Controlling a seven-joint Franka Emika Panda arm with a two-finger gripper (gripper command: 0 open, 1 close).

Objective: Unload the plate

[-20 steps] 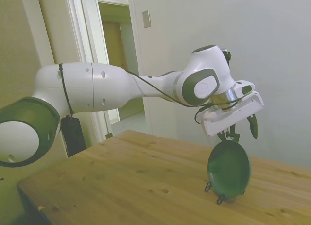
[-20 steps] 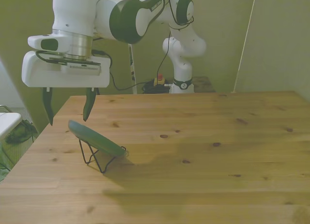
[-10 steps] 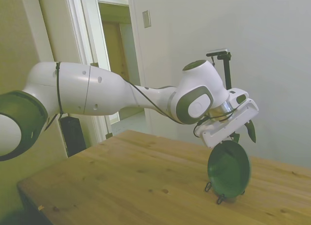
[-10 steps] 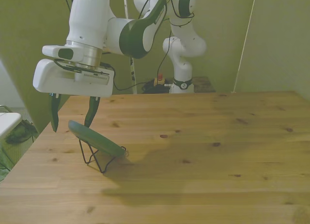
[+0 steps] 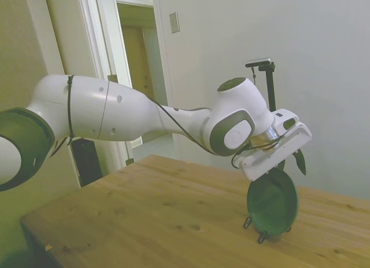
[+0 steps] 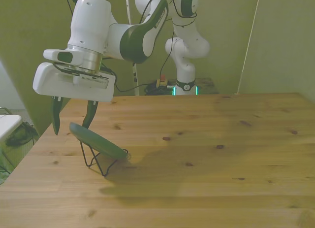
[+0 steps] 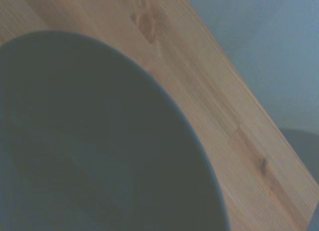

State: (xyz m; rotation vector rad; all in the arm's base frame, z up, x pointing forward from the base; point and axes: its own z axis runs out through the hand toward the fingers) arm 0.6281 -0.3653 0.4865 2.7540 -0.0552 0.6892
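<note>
The step in hand looks like closing in for a grasp on the plate's upper rim so it can be lifted off the wire stand. To do it well, the hand should come down with one finger on each face of the tilted rim, matching the plate's lean so the pads meet it flat rather than on an edge. Only then should it close, firmly enough that the smooth, matte disc does not swivel. The lift should follow the line of the stand's prongs, up and out, so the light wire frame is not dragged or tipped along with it.

The hand is open, its two dark fingers spread wide and holding nothing. In the front view one finger hangs off the plate's raised edge toward the counter's edge on the front view's left, while the other sits just above the rim, very near it; whether it touches I cannot tell. In the side view the hand sits directly over the plate's top edge.

The plate stands propped at a slant in the stand near the counter's corner at the front view's left. The wrist view is filled mostly by the plate's dark face, with bare counter beyond.
</note>
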